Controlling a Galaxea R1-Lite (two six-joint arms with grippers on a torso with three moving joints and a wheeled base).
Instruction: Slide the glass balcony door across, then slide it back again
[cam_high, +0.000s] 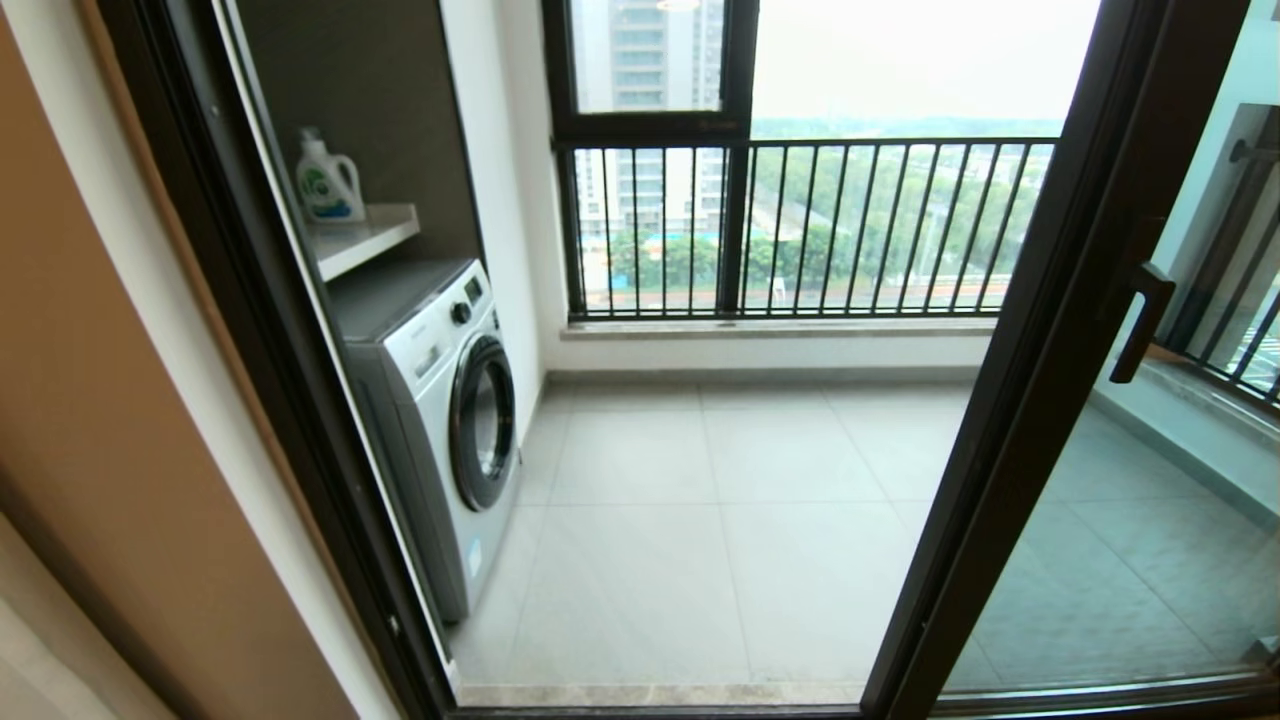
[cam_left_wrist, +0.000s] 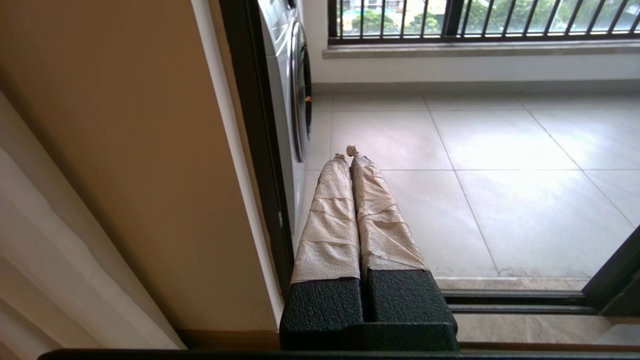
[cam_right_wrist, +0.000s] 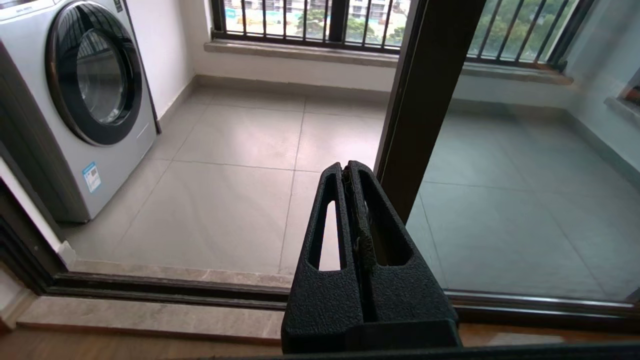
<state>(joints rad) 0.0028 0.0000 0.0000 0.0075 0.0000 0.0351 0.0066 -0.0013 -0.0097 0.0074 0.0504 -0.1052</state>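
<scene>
The glass balcony door (cam_high: 1010, 400) stands slid to the right, its dark brown frame edge slanting through the head view, with a dark bar handle (cam_high: 1140, 322) on it. The doorway to its left is open onto the balcony. Neither arm shows in the head view. My left gripper (cam_left_wrist: 348, 154), its fingers wrapped in beige tape, is shut and empty, low by the left door jamb (cam_left_wrist: 255, 150). My right gripper (cam_right_wrist: 345, 170) is shut and empty, low in front of the door's frame edge (cam_right_wrist: 425, 100), apart from it. The frosted top band is out of view.
A white washing machine (cam_high: 440, 400) stands inside the balcony on the left, with a detergent bottle (cam_high: 327, 180) on a shelf above it. A window with black railing bars (cam_high: 800, 230) closes the far side. The floor track (cam_right_wrist: 165, 290) runs along the threshold.
</scene>
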